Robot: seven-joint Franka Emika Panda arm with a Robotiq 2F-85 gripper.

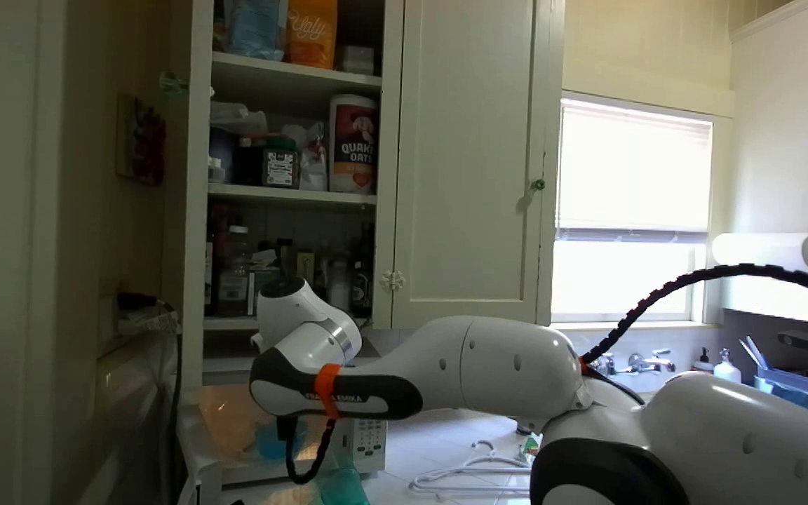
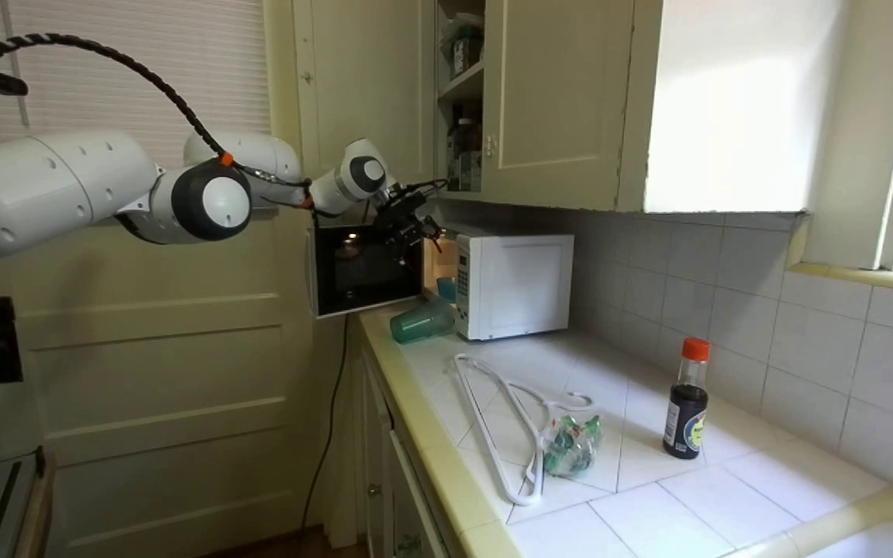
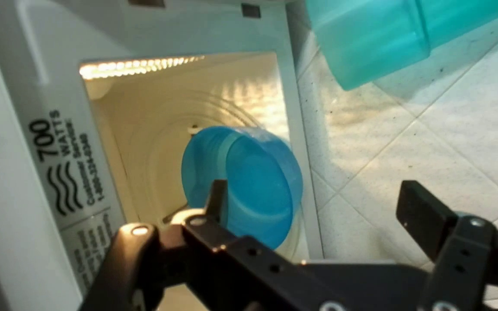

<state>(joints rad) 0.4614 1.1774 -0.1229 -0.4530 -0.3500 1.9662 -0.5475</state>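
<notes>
Your jaws stand spread wide, with tiles of the counter (image 3: 404, 151) showing between the fingers (image 3: 422, 216), and they hang at the front of the lit microwave (image 2: 520, 283), beside its open door (image 2: 353, 271). Below and ahead of them, inside the microwave, sits the blue container (image 3: 257, 172), which in the wrist view lies partly behind one finger. As far as that steep angle lets you judge, it stands upright, its mouth turned up and outward, toward the jaws; it is round and squat, so its axis runs up and down. Lower than the jaws and outside, just in front of the microwave, you have a teal cup (image 2: 419, 322) lying on its side, its long axis pointing out toward the counter's edge. The surface beneath the jaws is pale square tile with a yellow border (image 2: 446, 465). Along it, farther from the jaws, you see a white hanger (image 2: 537, 469), a crumpled green plastic bag (image 2: 572, 446) right by it, and, nearer the tiled wall (image 2: 714, 256), an upright bottle (image 2: 685, 411) of dark liquid with a red cap (image 2: 696, 349). Above the jaws, an open cupboard (image 1: 197, 210) shows packed shelves (image 1: 292, 194) with a Quaker Oats canister (image 1: 353, 144), beside a shut cupboard door (image 1: 470, 161). Well apart from the jaws you have a bright window (image 1: 628, 280) with its blind (image 1: 632, 165) partly lowered, and a panelled room door (image 2: 160, 372) behind your arm (image 2: 214, 205) in an exterior view.
</notes>
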